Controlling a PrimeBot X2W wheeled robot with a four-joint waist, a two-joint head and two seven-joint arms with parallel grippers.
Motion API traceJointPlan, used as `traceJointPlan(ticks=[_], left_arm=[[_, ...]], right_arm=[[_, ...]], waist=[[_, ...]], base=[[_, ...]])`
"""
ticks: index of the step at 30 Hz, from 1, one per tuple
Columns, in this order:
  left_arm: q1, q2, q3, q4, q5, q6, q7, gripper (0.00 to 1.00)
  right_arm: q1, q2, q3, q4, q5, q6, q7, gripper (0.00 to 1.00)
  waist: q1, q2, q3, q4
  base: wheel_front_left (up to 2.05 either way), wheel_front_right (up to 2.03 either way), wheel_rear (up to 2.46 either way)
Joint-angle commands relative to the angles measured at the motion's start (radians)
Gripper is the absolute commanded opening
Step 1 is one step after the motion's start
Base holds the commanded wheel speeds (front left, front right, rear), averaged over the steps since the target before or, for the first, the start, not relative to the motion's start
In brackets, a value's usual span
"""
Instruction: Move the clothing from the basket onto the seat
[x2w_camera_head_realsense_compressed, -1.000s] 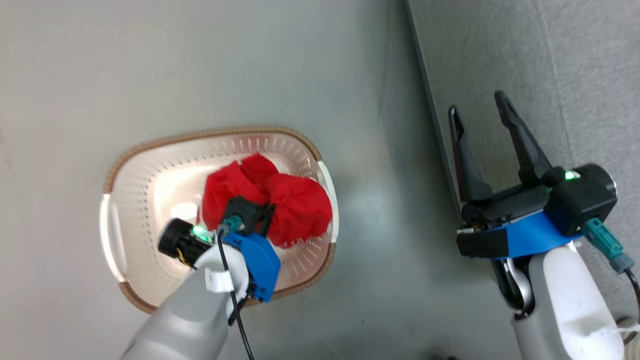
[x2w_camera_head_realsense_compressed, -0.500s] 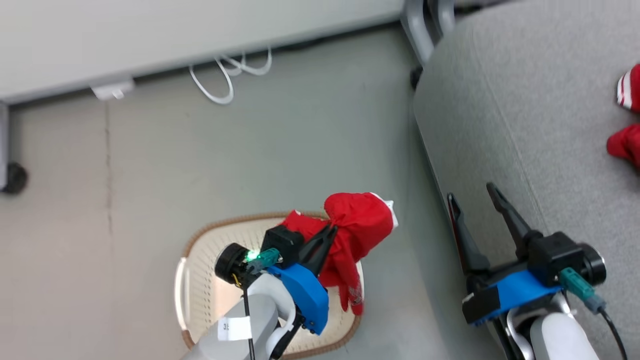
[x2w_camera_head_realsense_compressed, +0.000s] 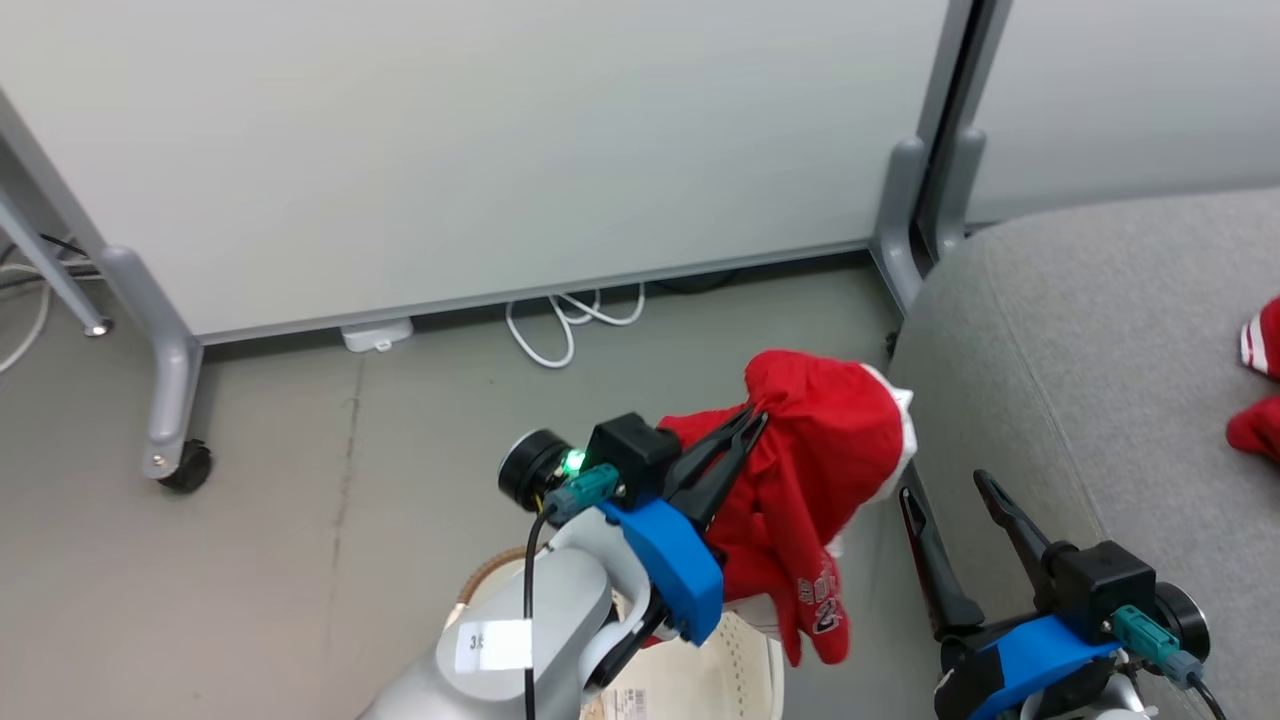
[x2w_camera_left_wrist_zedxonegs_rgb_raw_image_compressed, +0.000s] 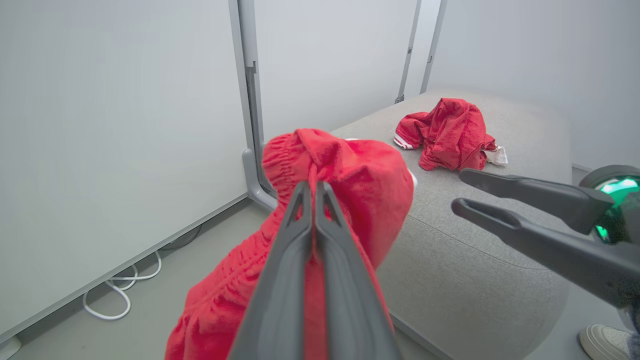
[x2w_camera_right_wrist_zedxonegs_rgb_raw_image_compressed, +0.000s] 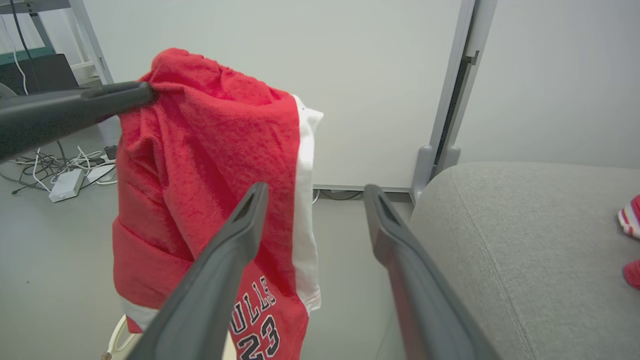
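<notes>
While the left gripper (x2w_camera_head_realsense_compressed: 755, 420), jaws pressed together, pinches the garment (x2w_camera_head_realsense_compressed: 820, 450) by a bunched fold, it sags soft and seemingly light; the right gripper (x2w_camera_head_realsense_compressed: 942, 488) gapes empty.

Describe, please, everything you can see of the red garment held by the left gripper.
The garment is soft, bright-red fabric with a white side stripe, white hem trim and dark lettering with 23 near its lower edge. It hangs bunched, pinched at its top by the shut left gripper, above the basket and short of the seat.
</notes>
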Motion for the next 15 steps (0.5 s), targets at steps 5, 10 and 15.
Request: traceJointPlan(ticks=[5,10,15], left_arm=[[-0.077,0.0,-0.043,-0.014,-0.041,-0.002,-0.005,0.0],[-0.109,0.0,-0.074,-0.016,-0.071,-0.002,-0.005,0.0],[-0.115,0.0,-0.09,-0.006,-0.08,-0.002,-0.005,0.0]], right_arm=[[0.025,0.0,0.003,-0.002,0.014,0.0,0.003,1.0],[0.032,0.0,0.009,0.005,0.02,0.0,0.003,1.0],[0.03,0.0,0.012,0.012,0.026,0.0,-0.002,1.0]], waist=[[0.0003,-0.0001,-0.038,0.045],[0.0003,-0.0001,-0.046,0.056],[0.0003,-0.0001,-0.046,0.058]], base=[[0.0,0.0,0.0],[0.0,0.0,0.0],[0.0,0.0,0.0]])
